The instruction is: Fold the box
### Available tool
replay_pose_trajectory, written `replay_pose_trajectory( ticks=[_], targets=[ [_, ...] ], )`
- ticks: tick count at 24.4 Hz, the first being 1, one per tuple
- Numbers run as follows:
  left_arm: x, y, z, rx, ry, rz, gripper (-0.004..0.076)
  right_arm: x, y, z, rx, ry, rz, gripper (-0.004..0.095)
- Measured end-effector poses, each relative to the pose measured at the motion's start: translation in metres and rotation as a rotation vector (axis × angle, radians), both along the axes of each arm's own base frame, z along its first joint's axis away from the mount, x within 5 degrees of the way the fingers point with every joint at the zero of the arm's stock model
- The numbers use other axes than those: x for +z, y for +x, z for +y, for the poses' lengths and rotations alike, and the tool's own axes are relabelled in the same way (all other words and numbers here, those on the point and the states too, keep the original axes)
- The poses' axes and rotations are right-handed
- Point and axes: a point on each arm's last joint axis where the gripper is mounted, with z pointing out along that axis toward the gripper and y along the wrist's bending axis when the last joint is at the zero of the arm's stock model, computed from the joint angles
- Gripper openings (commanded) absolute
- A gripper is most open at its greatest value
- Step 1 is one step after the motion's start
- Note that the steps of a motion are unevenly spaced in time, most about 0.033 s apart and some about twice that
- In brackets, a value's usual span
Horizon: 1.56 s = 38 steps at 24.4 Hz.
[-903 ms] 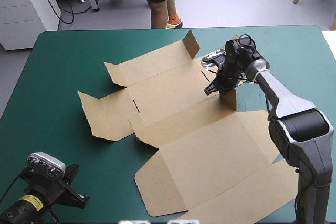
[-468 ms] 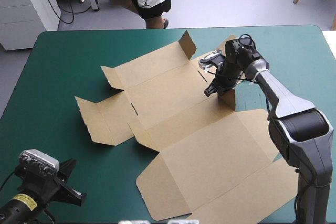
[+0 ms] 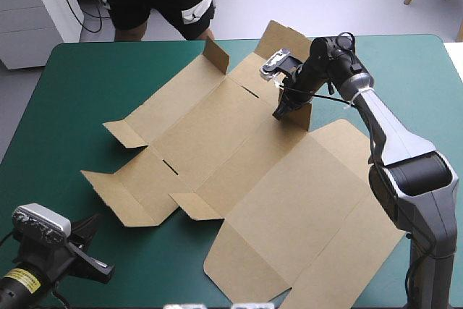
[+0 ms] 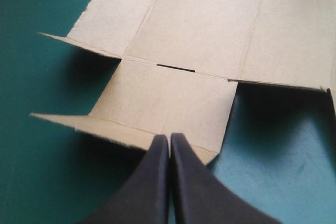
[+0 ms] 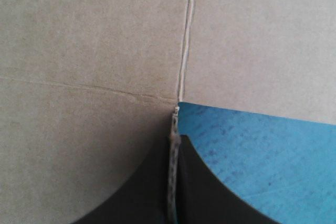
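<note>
The brown box lies opened out as a cut sheet across the middle of the teal-green surface, running from the far middle down to the near right edge. Most panels are flat. A few small flaps along the left and far sides stand tilted up.

The right gripper reaches over the far right part of the sheet. Its black fingers are pinched almost together on the edge of a raised flap, with the thin board caught between them.

The left gripper hovers well above the near left corner, fingers pressed together into one point and holding nothing. The box's near left flap lies just ahead of its tips. Seen from above, the gripper is clear of the board.
</note>
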Motion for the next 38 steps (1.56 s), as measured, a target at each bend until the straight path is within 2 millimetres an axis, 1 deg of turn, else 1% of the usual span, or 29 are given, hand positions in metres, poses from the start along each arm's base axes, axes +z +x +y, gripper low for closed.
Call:
replay_pose_trajectory(
  ticks=[2,5,7,8,9,10,14,18,19,20,21,22,25,38],
  targets=[
    [0.000,0.000,-0.001,-0.006,-0.014,0.004,-0.0010,0.004,-0.002,0.009,0.072,-0.006,-0.032,-0.0019],
    [0.000,-0.001,-0.002,-0.009,-0.021,0.006,-0.0010,0.007,-0.008,0.029,0.185,-0.018,-0.083,-0.0020],
    [0.000,-0.001,-0.002,-0.010,-0.025,0.005,-0.0010,0.008,-0.013,0.043,0.270,-0.027,-0.123,-0.0020],
    [0.001,0.000,-0.002,-0.010,-0.027,0.002,-0.0010,0.009,-0.018,0.056,0.352,-0.038,-0.161,-0.0020],
    [0.001,0.000,-0.002,-0.010,-0.028,0.001,-0.0010,0.009,-0.020,0.063,0.394,-0.044,-0.185,-0.0020],
    [0.001,0.000,-0.002,-0.010,-0.029,0.001,-0.0010,0.010,-0.025,0.075,0.464,-0.050,-0.226,-0.0020],
    [0.001,0.000,-0.002,-0.010,-0.029,0.001,-0.0010,0.012,-0.035,0.098,0.624,-0.074,-0.318,-0.0020],
    [0.001,0.000,-0.002,-0.010,-0.029,0.001,-0.0010,0.008,-0.044,0.119,0.723,-0.083,-0.356,-0.0020],
    [0.001,0.000,-0.002,-0.010,-0.029,0.001,-0.0010,0.005,-0.045,0.123,0.735,-0.084,-0.351,-0.0020],
    [0.001,0.000,-0.002,-0.010,-0.029,0.001,-0.0010,-0.003,-0.047,0.129,0.758,-0.087,-0.336,-0.0020],
    [0.001,0.000,-0.002,-0.010,-0.029,0.001,-0.0010,-0.007,-0.047,0.131,0.763,-0.088,-0.325,-0.0020],
    [0.001,0.000,-0.002,-0.010,-0.029,0.001,-0.0010,-0.016,-0.047,0.136,0.763,-0.088,-0.292,-0.0020],
    [0.001,0.000,-0.002,-0.010,-0.029,0.001,-0.0010,-0.028,-0.046,0.138,0.718,-0.089,-0.235,-0.0020],
    [0.004,0.001,-0.002,-0.006,-0.043,-0.039,-0.0010,-0.030,-0.045,0.134,0.502,-0.073,-0.130,-0.0020]
  ],
)
